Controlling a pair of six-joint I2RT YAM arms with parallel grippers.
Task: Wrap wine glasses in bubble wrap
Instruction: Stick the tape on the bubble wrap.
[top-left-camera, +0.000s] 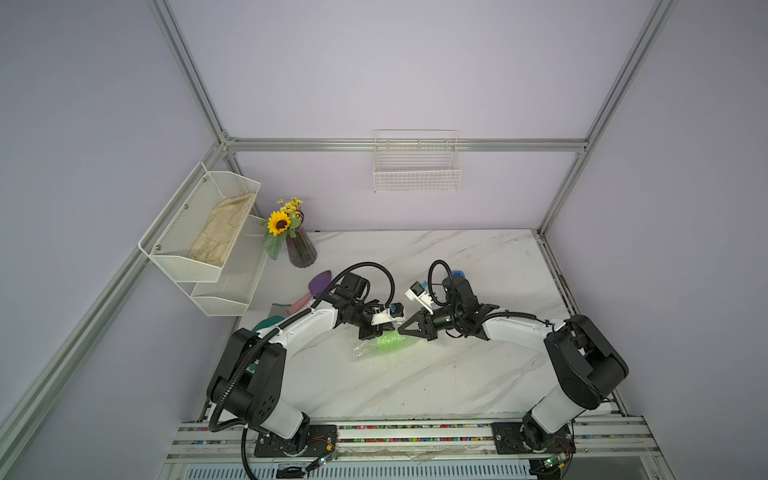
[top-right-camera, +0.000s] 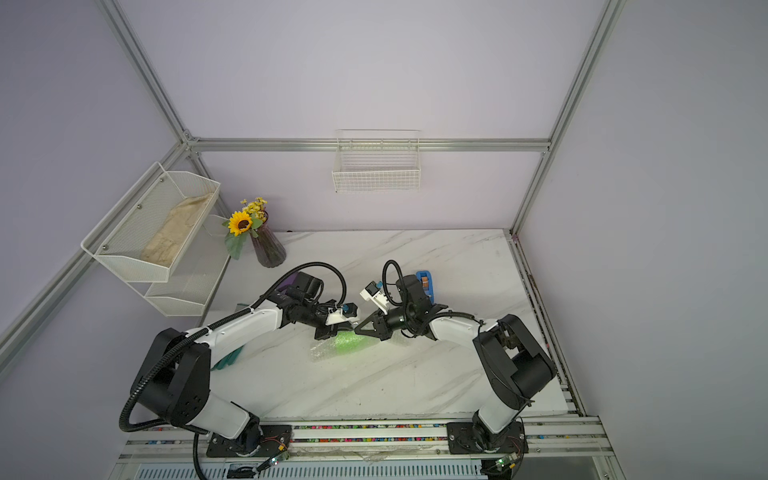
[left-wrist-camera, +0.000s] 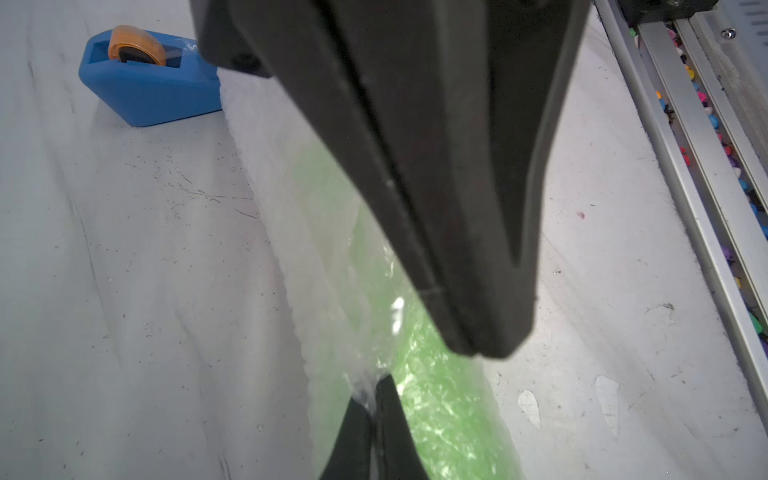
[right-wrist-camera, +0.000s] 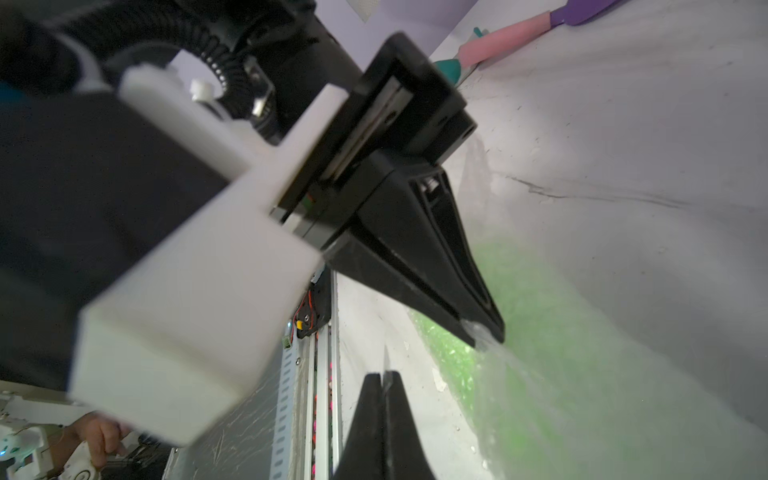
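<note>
My left claw (right-wrist-camera: 482, 332) and right claw (top-left-camera: 402, 331), tips close together, are both shut, but only the left one pinches the wrap (top-left-camera: 362, 351) above the goblet (top-left-camera: 390, 341), which lies sideways on the table (top-left-camera: 457, 374) below them, slanting toward my left side.

white marble-look table (top-left-camera: 415, 386) in front of me. near the middle lies the bubble wrap (top-left-camera: 363, 351), crumpled, with the lime-green goblet (top-left-camera: 390, 341) showing through it. far left corner: purple ribbed vase (top-left-camera: 301, 251), upright. blue tape dispenser (top-right-camera: 422, 276) further back. purple-and-pink spatula (top-left-camera: 318, 284) and teal utensil (top-left-camera: 268, 322) on my left.
</note>
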